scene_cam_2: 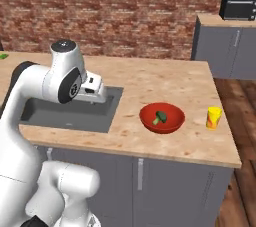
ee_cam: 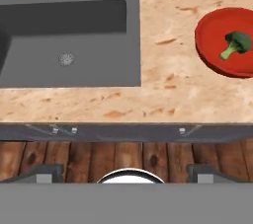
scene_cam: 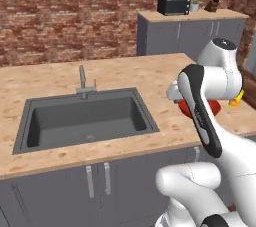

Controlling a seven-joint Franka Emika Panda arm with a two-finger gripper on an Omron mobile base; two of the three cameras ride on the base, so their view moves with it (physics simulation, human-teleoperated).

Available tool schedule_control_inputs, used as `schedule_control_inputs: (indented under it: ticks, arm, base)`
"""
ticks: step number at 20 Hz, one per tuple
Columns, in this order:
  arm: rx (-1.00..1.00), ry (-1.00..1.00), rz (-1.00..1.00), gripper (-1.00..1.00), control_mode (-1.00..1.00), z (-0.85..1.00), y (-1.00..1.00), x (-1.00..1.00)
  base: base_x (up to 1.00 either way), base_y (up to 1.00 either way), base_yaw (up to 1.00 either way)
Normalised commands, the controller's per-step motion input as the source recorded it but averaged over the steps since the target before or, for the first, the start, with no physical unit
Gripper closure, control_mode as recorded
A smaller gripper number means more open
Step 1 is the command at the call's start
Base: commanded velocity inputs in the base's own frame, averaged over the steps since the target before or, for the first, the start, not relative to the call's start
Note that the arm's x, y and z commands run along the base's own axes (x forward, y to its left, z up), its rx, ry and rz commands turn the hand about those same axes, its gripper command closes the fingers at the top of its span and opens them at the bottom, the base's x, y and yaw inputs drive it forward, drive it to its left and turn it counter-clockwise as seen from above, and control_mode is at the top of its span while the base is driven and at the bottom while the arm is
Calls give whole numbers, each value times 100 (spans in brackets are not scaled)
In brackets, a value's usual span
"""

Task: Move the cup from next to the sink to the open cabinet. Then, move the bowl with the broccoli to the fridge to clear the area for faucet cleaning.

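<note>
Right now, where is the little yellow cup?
In the right base view, the yellow cup stands upright on the wooden counter, near its right end, just right of the red bowl holding the broccoli, not touching it.

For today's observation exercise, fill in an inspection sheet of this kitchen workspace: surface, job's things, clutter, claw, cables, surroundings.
Surface: light wood countertop around the dark sink, faucet behind it.
Job's things: red bowl holding broccoli, right of the sink; yellow cup upright beyond it near the counter's end.
Clutter: nothing seen.
Claw: claw open, holding nothing, above the counter's front edge.
Cables: nothing seen.
Surroundings: brick wall; microwave on a grey cabinet; wooden floor.
</note>
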Motion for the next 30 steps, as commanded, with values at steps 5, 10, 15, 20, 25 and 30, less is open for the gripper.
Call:
schedule_control_inputs:
  ticks: [5, 10, 15, 20, 25, 30]
  arm:
    - [0, 0, 0, -100, 100, 0, 0, 0]
    - [0, 0, 0, -100, 100, 0, 0, 0]
    - [11, 12, -44, -100, -100, -70, -23, -23]
    - [4, 3, -40, -100, -100, -87, 4, -45]
    - [1, 0, -38, -100, -100, -88, 3, -6]
    - [11, -1, -29, -100, -100, -46, 8, 74]
  base:
    - [66, -100, -12]
    - [53, -86, -11]
    - [0, 0, 0]
    - [0, 0, 0]
    - [0, 0, 0]
    - [0, 0, 0]
